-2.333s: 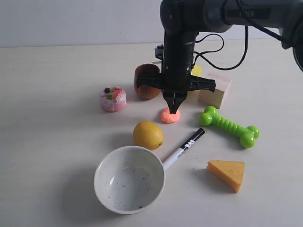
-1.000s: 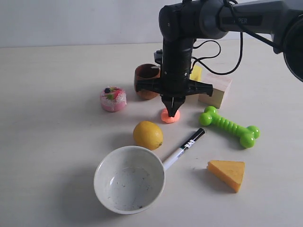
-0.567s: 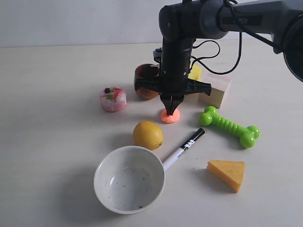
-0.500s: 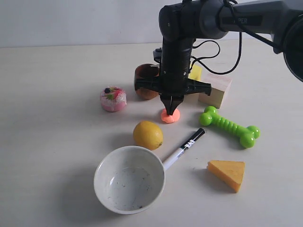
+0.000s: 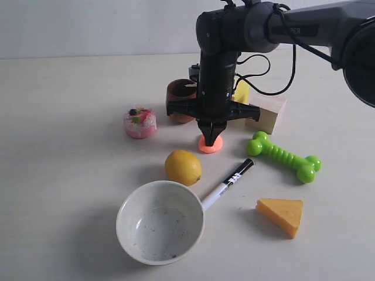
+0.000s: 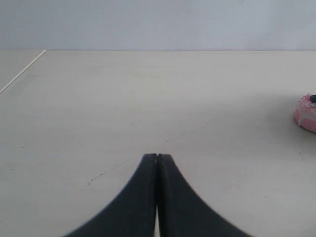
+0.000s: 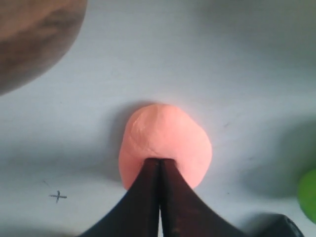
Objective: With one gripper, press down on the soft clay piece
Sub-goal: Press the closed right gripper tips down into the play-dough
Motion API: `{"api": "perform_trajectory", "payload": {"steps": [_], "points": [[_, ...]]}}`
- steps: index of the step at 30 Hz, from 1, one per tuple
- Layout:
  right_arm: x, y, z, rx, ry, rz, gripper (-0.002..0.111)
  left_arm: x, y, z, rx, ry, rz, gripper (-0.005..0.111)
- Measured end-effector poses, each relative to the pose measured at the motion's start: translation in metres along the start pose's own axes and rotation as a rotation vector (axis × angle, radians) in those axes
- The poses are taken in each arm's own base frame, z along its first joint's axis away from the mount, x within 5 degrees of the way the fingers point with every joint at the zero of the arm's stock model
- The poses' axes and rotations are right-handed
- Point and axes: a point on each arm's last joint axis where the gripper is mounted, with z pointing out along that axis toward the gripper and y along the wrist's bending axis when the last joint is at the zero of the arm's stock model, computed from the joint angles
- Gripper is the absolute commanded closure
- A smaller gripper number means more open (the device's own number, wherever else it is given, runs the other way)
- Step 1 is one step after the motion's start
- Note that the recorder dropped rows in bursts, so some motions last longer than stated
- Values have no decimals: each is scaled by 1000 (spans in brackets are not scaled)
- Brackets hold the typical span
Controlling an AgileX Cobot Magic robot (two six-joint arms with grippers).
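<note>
Evidently the press is under way: the right end effector (image 5: 211,139) points straight down with its fingers closed tight into a single wedge, and that tip meets the top of the soft clay piece (image 5: 207,147). Closed fingers make a firm, narrow punch, which suits denting a soft lump better than a spread pair would. The clay lies on the counter (image 5: 70,175) between the brown cup (image 5: 177,92) and the lemon (image 5: 183,167), near the green bone toy (image 5: 283,156). In the right wrist view the tip sits near the middle of the lump, not dead centre. The left end effector (image 6: 157,158), also closed on nothing, hangs over the counter with the pink cake toy (image 6: 306,112) off to one side, apparently parked clear of the work.
</note>
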Motion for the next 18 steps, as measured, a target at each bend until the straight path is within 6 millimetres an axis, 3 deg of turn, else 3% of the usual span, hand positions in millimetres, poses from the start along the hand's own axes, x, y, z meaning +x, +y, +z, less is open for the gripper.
{"api": "perform_trajectory", "payload": {"steps": [18], "points": [[0, 0, 9, 7, 37, -20, 108, 0, 0, 0, 0, 0, 0, 107]]}}
